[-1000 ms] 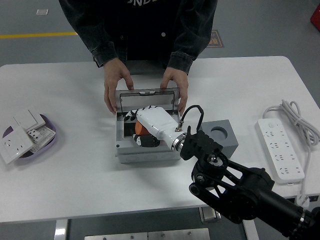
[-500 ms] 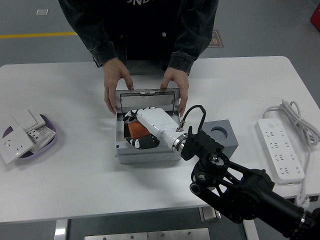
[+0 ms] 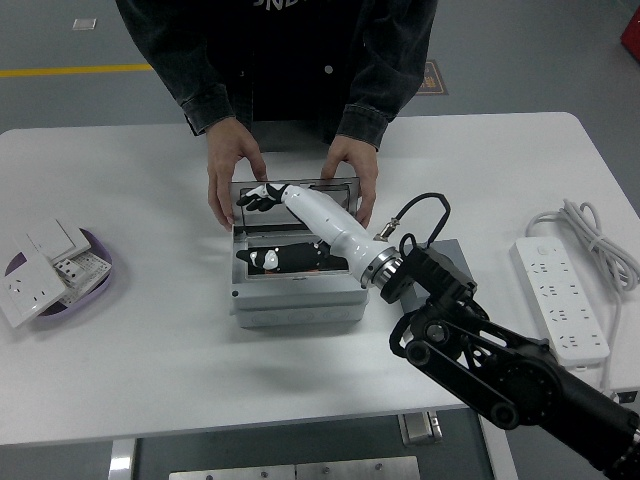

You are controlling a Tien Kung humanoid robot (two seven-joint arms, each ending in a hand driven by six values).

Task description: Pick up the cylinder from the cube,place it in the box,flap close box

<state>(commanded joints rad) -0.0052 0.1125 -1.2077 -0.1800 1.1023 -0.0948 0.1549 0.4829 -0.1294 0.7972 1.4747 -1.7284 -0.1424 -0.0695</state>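
The right hand point(image 3: 262, 196), fingers spread and empty, reaches the grey box's point(image 3: 295, 305) raised lid point(image 3: 300, 186). A person's hands point(image 3: 232, 172) steady the box. Next, I judge, it must tip the lid down shut.

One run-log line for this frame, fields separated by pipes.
stage: reaching for lid | right robot hand: at flap edge, holding nothing | box: open | person's hands: steadying box | left arm: not visible

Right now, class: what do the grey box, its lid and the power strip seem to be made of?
The box looks like matte grey moulded plastic, with even colour and no shine. Its lid, held up by a person's hands, seems smoky translucent plastic, with dark shapes showing through. The power strip looks like smooth white plastic, its cable likely rubbery sheathing.
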